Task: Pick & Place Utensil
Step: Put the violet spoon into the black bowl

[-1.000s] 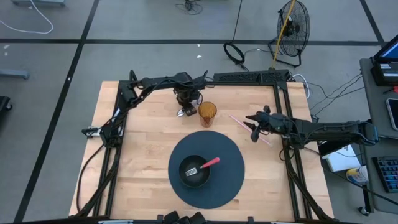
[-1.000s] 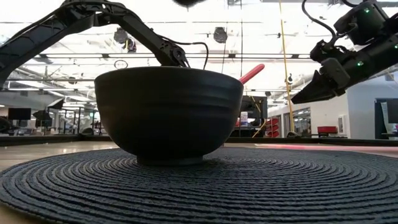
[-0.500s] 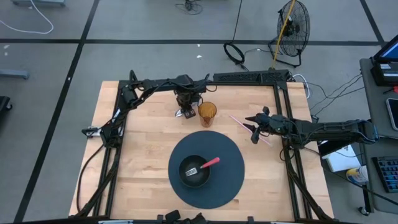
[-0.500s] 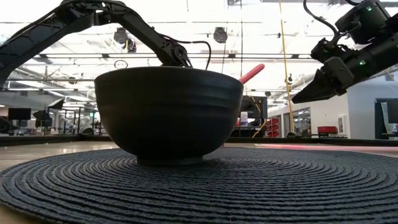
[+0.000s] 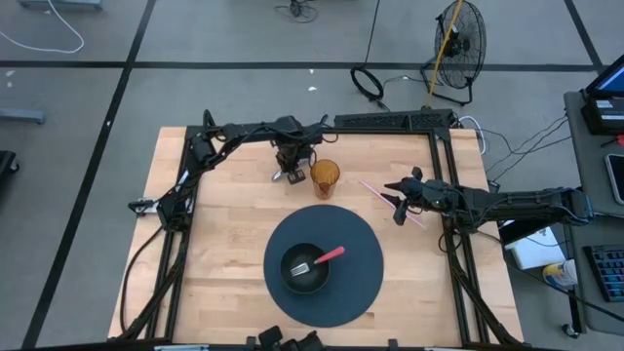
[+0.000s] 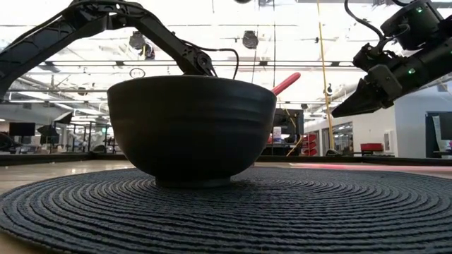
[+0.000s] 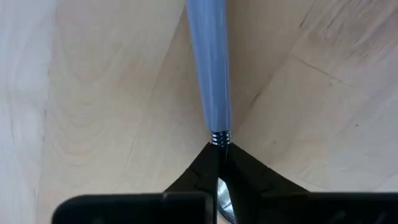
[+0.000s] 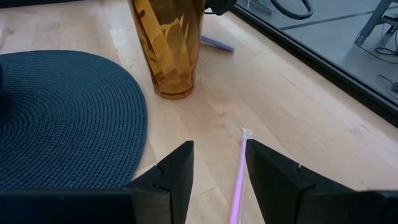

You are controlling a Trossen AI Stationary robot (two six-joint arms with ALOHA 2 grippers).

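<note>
Left gripper (image 7: 217,163) is down on the light wooden worktop (image 5: 214,253) near its far edge, just beside the amber faceted plastic tumbler (image 5: 325,177). Its fingers are pinched together on the metal neck of a grey-blue-handled utensil (image 7: 211,68) that lies flat on the wood; the handle sticks out ahead of the tips.

Risks as I see them:
- The grip sits right at the thin neck, with the whole handle hanging past it. On lift the utensil may pivot or slip out.
- It lies flat on the wood, so the fingertips may be scraping the surface rather than fully under it. A partial pinch could drop it mid-carry.
- The tumbler is right next to that wrist. A swing towards the mat could clip it and tip it over.
- Right gripper (image 8: 217,163) hovers near the right edge with its fingers partly open over a thin pink straw-like stick (image 8: 239,174), holding nothing. If both arms head for the middle together they could cross paths.

Containers:
- Black ribbed bowl (image 5: 305,267) sits on the round dark woven placemat (image 5: 356,244) towards the near edge. It already holds a utensil with a red handle (image 5: 331,256) and a pale head, with the handle leaning over the rim.
- Adding a second utensil may knock that one out.
- The tumbler looks empty in the right wrist view, though I can't see right to its bottom.
</note>
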